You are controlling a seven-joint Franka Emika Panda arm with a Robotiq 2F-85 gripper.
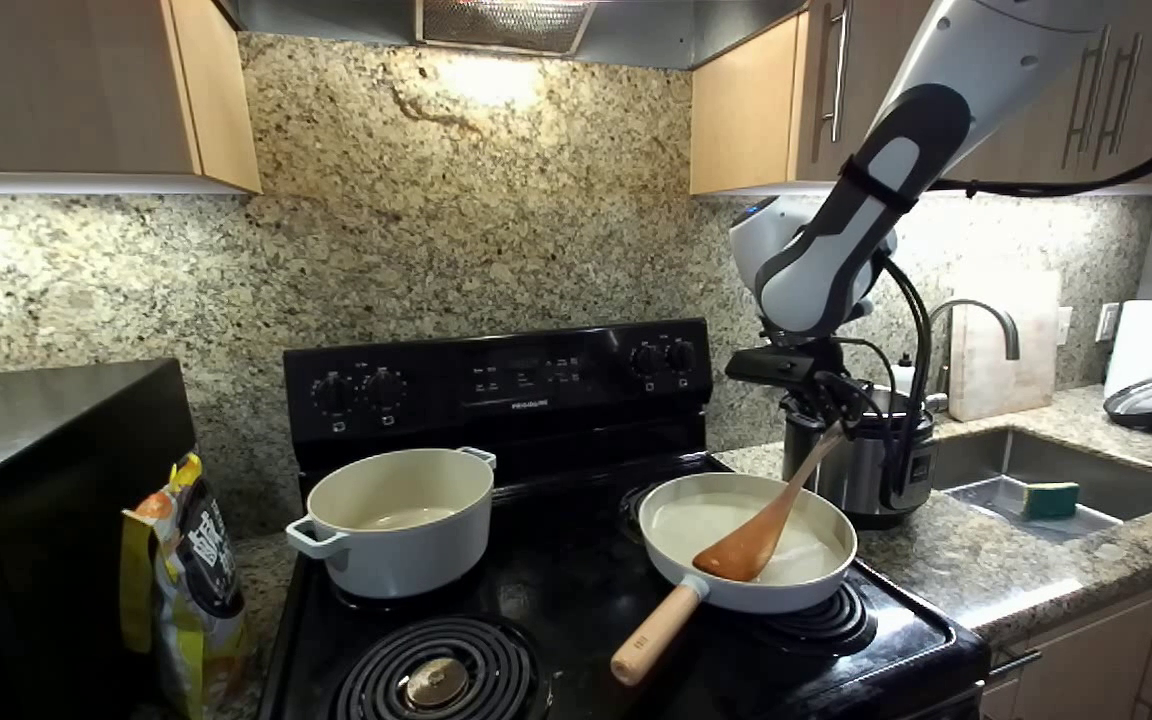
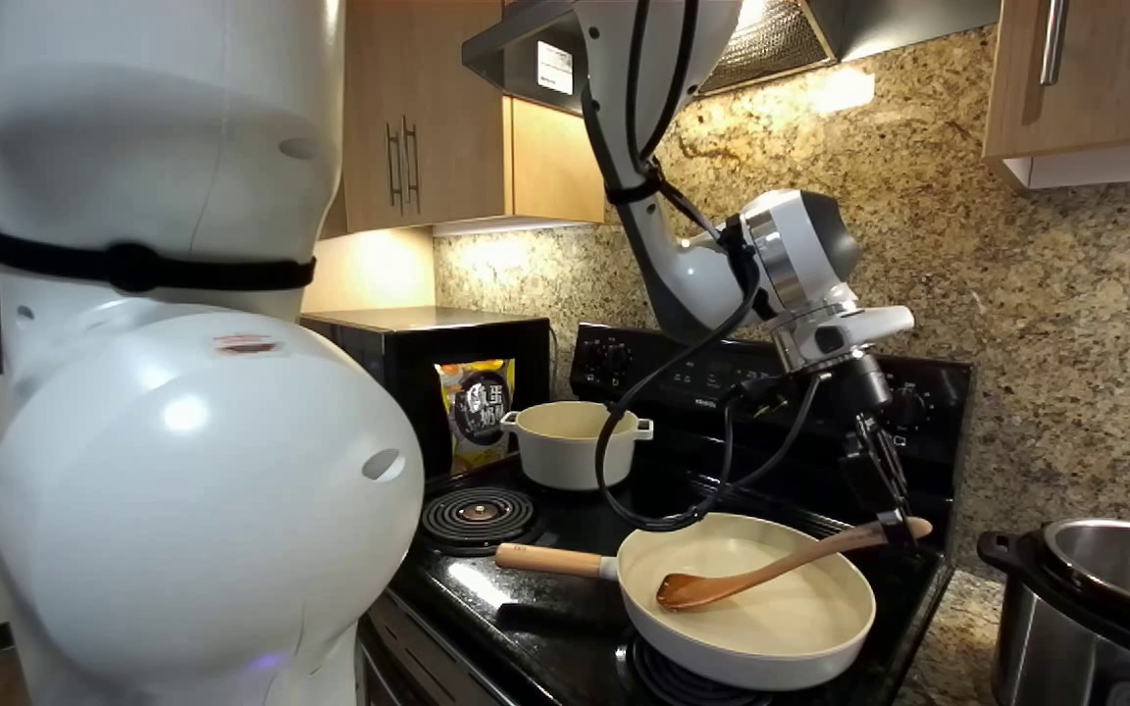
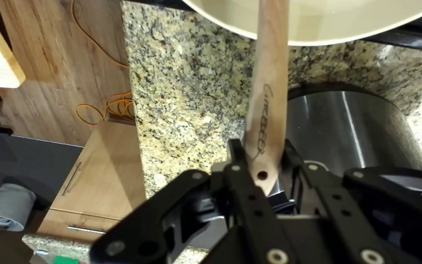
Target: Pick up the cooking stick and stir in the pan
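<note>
our hand (image 3: 263, 154) is clamped on the cooking stick (image 1: 768, 520) up top, out past the rim of the pan (image 2: 800, 616) opposite its handle (image 2: 550, 560), and the stick slants down inside toward that handle, so we'd probably just sweep that low end

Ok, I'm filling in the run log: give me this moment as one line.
hand: shut on wooden spatula, near handle end | blade: inside white frying pan | pan: on black stove | stirring motion: cannot tell

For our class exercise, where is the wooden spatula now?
In both exterior views, the wooden spatula slants out of the frying pan, right of the white pot, its handle in the pincer.
</note>
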